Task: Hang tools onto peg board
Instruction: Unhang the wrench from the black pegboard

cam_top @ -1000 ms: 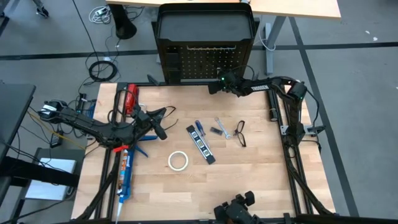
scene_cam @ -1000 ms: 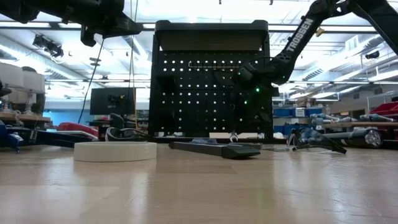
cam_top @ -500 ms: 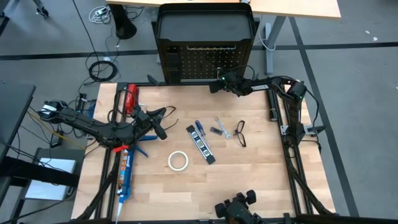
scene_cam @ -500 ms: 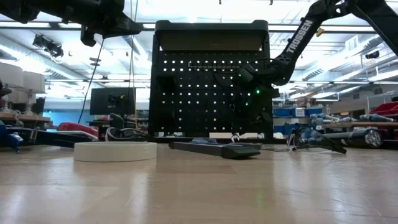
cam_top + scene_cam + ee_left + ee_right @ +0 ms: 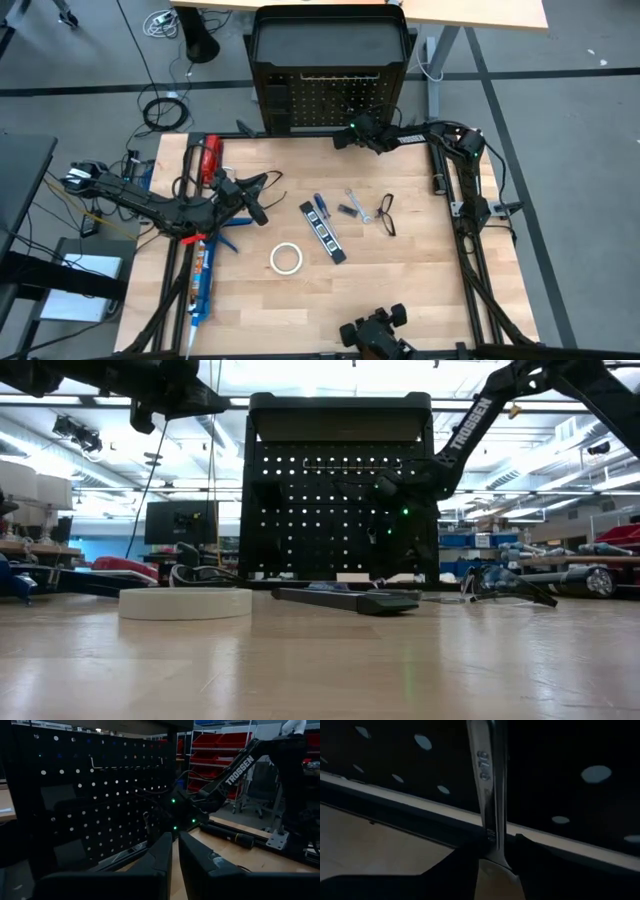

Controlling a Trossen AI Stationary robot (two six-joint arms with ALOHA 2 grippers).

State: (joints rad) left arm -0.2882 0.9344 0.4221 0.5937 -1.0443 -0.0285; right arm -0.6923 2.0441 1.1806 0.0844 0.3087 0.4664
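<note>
Seen from above, the table (image 5: pixel 420 290) has bare wood along its 6 o'clock edge and toward 4 o'clock, wide enough to pass. Its centre is cluttered: a white tape roll (image 5: pixel 286 258), a long black tool (image 5: pixel 323 233), a blue-handled screwdriver (image 5: pixel 320 206), a small wrench (image 5: pixel 358 206) and safety glasses (image 5: pixel 387 214). The peg board (image 5: pixel 330 97) closes off 12 o'clock, the right gripper (image 5: pixel 345 137) against its face. The left gripper (image 5: pixel 262 198) blocks 9 o'clock
</note>
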